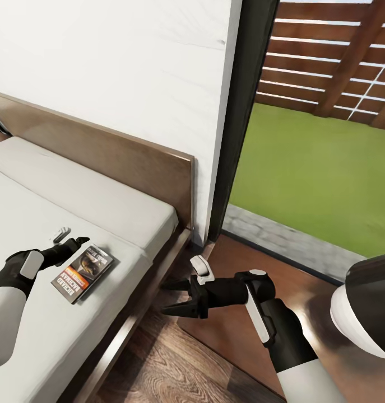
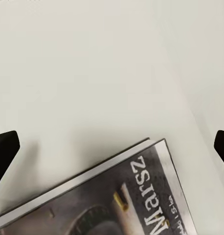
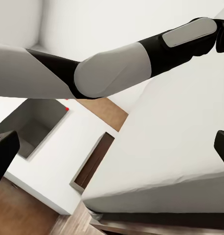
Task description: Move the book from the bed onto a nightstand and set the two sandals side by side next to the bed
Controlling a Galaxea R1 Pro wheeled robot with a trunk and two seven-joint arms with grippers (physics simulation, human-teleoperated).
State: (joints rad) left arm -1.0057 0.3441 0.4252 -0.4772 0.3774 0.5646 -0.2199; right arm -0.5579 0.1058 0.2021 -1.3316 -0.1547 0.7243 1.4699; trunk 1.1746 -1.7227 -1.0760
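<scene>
The book (image 1: 82,273) lies flat on the white mattress (image 1: 102,212) of the bed (image 1: 158,168), close to the near right edge. Its cover faces up, with an orange band and white letters. Its long side runs from near left to far right, and the end with the name is the near left end. In the left wrist view the book (image 2: 117,196) is seen close up, lying slanted on the plain mattress (image 2: 92,73), with a pale strip along one edge.

The left gripper (image 1: 69,239) is low over the mattress, just beside the far left edge of the book. Its two black fingers are spread wide apart, and nothing is gripped between them. In the left wrist view one finger tip (image 2: 4,149) shows at each side, and one corner of the book sits in the gap. I cannot tell if the fingers touch the book.

The dark wooden headboard (image 1: 119,151) stands behind the mattress, against a white wall (image 1: 130,56). To the right is a tall dark window frame (image 1: 242,112), with green grass (image 1: 315,168) and a slatted fence (image 1: 326,50) outside.

The right gripper (image 1: 177,295) hangs over the brown wood floor (image 1: 175,364), beside the bed frame. Its fingers are spread open and hold nothing. In the right wrist view the left arm (image 3: 122,63) crosses above the mattress.
</scene>
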